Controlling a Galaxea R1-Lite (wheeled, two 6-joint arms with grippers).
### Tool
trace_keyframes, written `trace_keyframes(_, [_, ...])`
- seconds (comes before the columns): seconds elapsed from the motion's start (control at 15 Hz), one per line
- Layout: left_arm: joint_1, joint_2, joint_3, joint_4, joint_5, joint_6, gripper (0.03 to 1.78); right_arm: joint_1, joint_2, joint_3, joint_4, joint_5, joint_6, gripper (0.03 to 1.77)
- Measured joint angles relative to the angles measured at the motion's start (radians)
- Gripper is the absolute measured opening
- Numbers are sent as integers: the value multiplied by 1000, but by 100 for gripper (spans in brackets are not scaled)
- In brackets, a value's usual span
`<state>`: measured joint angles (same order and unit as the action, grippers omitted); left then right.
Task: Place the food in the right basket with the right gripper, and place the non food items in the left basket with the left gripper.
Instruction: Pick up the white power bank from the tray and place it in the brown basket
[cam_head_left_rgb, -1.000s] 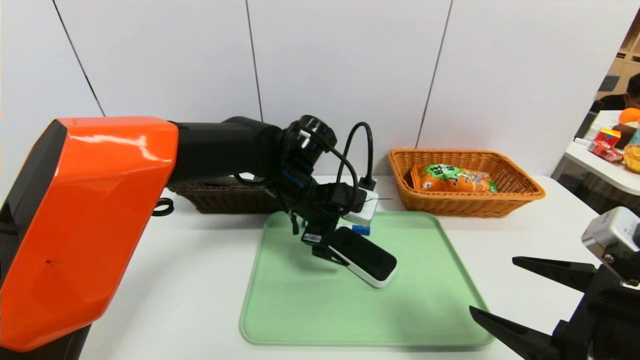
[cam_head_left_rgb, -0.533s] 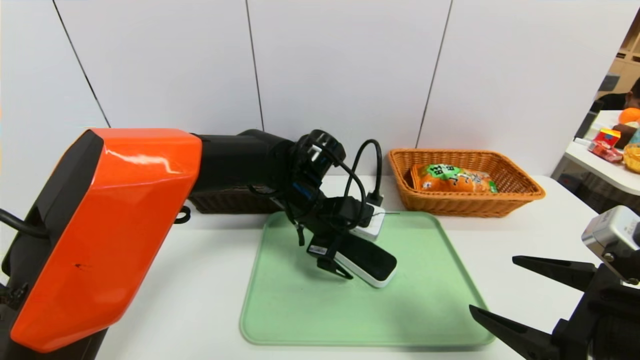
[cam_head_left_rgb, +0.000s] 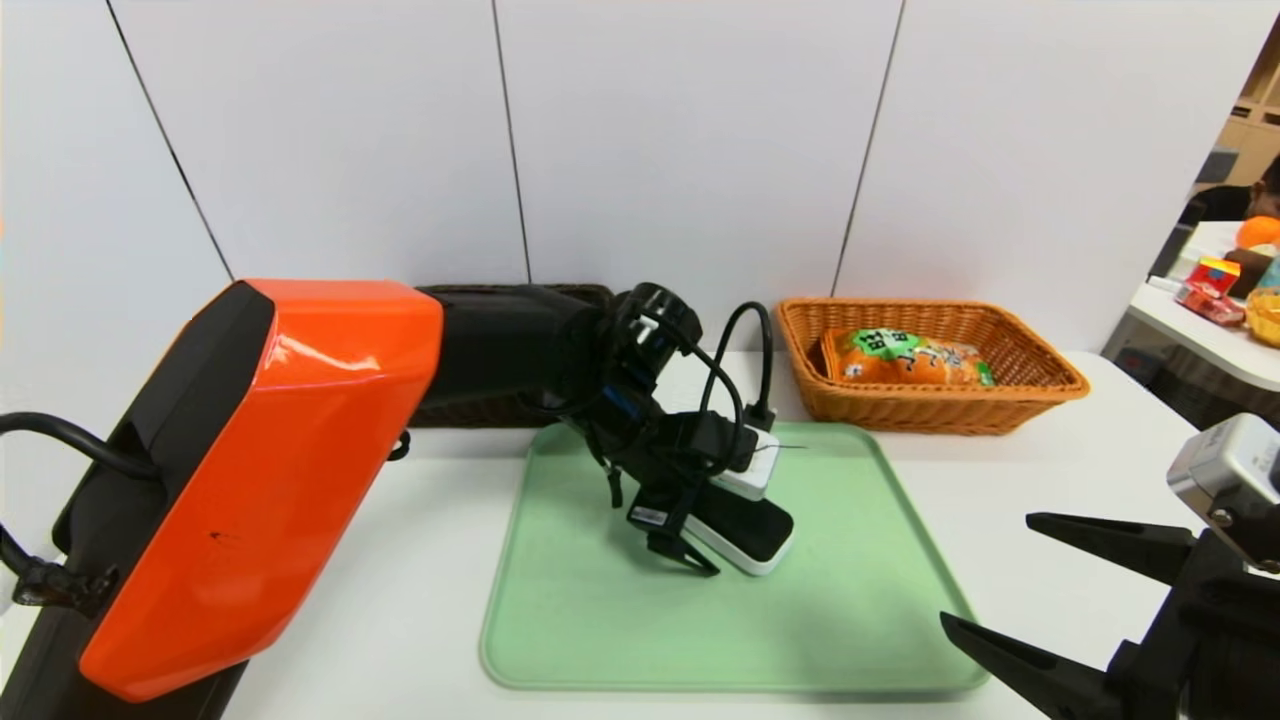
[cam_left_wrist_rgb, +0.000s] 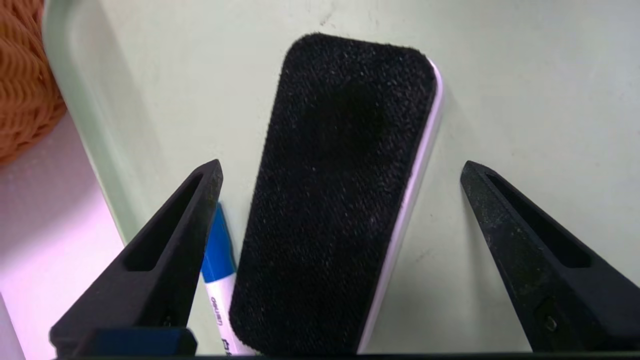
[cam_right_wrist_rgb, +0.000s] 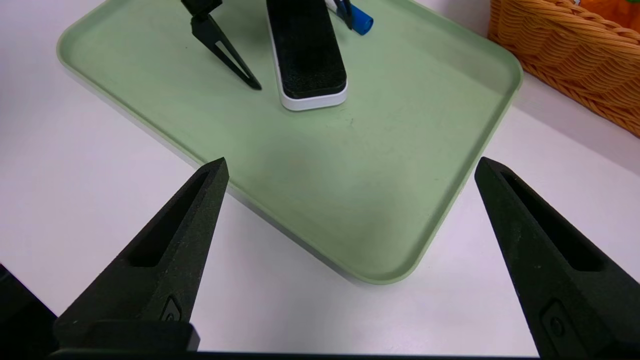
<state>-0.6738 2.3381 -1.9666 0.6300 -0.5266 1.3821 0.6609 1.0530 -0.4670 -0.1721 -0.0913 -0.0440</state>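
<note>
The left pincer (cam_left_wrist_rgb: 340, 167), fingers spread wide, hovers astride the eraser (cam_left_wrist_rgb: 335, 195) lying on the tray (cam_left_wrist_rgb: 525, 75), marker (cam_left_wrist_rgb: 217, 280) beside one finger. Best to lower squarely, then pinch the eraser's long sides. The right pincer (cam_head_left_rgb: 985, 570) idles open.

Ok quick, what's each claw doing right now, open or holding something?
Left claw: open, empty, straddling the eraser on the tray.
Right claw: open, empty, parked off to the side.

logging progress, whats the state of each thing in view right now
snack bag: lying in orange basket
eraser: flat on tray, black side up, ungrasped
marker: capped, beside eraser
left gripper: open, straddling eraser
right gripper: open, empty, off the tray's near edge
</note>
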Motion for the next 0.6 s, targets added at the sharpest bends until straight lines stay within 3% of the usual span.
trace_keyframes(0.6, [5, 37, 0, -21, 11, -10, 169, 0, -4, 5, 0, 0, 0, 170])
